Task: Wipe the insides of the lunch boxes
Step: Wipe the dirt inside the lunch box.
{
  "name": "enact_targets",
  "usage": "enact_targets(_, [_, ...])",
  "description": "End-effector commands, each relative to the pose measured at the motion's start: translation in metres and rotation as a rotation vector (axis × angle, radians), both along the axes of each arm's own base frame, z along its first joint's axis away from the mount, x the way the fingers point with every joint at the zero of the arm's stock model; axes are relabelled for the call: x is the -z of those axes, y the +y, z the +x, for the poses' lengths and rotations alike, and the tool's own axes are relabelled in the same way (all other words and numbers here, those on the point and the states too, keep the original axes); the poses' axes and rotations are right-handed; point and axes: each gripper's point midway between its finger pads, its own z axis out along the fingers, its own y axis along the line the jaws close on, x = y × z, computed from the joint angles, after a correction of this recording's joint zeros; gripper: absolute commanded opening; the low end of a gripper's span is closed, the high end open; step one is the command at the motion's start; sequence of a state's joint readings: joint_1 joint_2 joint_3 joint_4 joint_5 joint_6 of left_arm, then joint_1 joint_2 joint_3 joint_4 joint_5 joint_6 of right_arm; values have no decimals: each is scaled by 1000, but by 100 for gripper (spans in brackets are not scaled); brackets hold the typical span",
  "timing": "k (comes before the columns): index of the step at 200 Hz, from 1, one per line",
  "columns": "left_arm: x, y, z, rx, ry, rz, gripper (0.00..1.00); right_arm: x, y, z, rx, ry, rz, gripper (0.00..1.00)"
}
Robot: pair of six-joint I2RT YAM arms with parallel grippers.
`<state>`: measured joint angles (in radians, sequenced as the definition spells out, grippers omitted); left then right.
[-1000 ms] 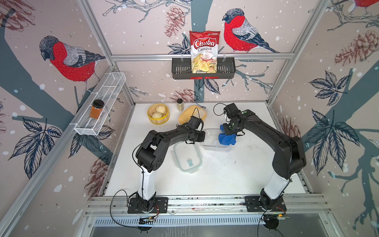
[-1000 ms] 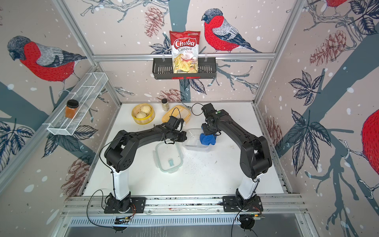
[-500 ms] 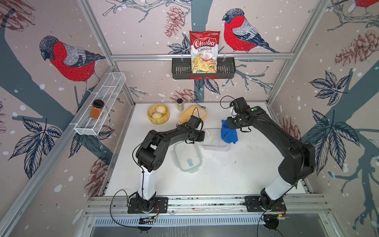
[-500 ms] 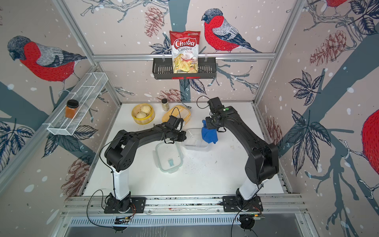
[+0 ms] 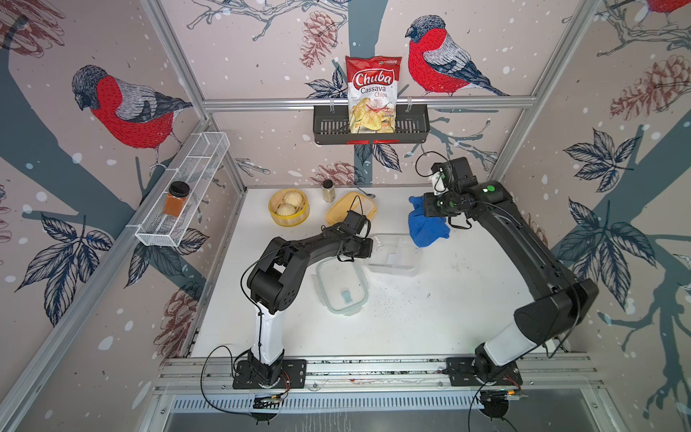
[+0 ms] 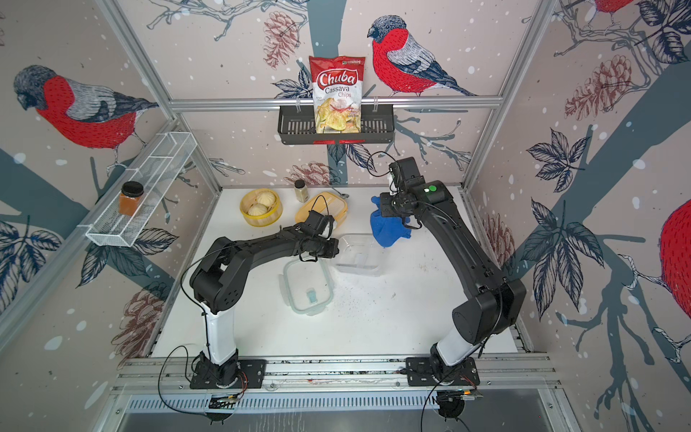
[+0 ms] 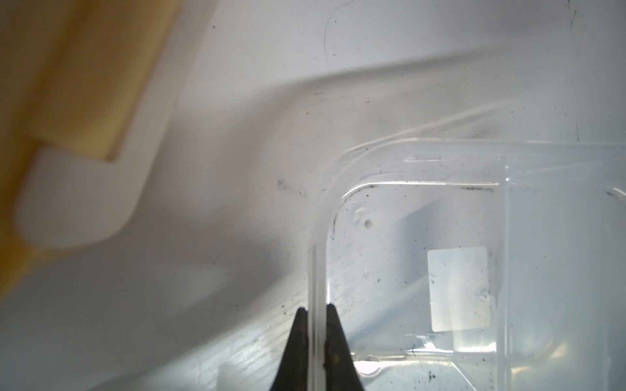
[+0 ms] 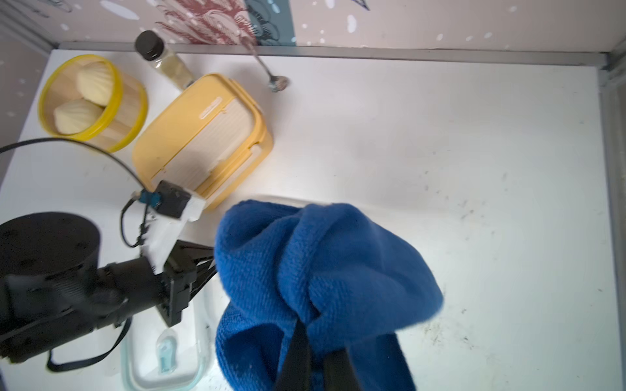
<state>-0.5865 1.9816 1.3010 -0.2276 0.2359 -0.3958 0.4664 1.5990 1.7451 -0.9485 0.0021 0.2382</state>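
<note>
Bright even light; wrist views blurred, glare, soft shadows.

Right gripper (image 5: 421, 210) is clamped on a bunched-up blue cloth (image 5: 426, 230), which droops down from it over the white table (image 5: 430, 318). The clear lunch box (image 5: 396, 256) sits open just below and a bit to that gripper's left – can't tell from up here whether the cloth touches it. Left gripper (image 5: 369, 247) is right up against that box's side wall, jaws closed. Just in front of it lies the clear lid (image 5: 342, 290), green rim, flat on the table. Right behind it is the yellow lunch box (image 5: 351, 205), lid on – and further back to its left, the steamer basket (image 5: 288, 209) with two buns.
</note>
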Motion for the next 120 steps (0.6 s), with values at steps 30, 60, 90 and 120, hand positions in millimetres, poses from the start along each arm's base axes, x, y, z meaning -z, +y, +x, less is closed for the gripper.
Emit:
enact_targets(30, [-9,1,-8,-41,18,-43,0,71,11,-34,61,171,26,0])
enact_targets(60, [-17,0,-10,-53,3,-71,0,101,14,-32,76,194,43,0])
enact_targets(90, [-20,-6,-13,-44,-6,-75,0,128,29,-24,62,235,54,0])
enact_targets(120, [-20,-11,-14,-43,-3,-87,0,167,36,-26,74,308,-5,0])
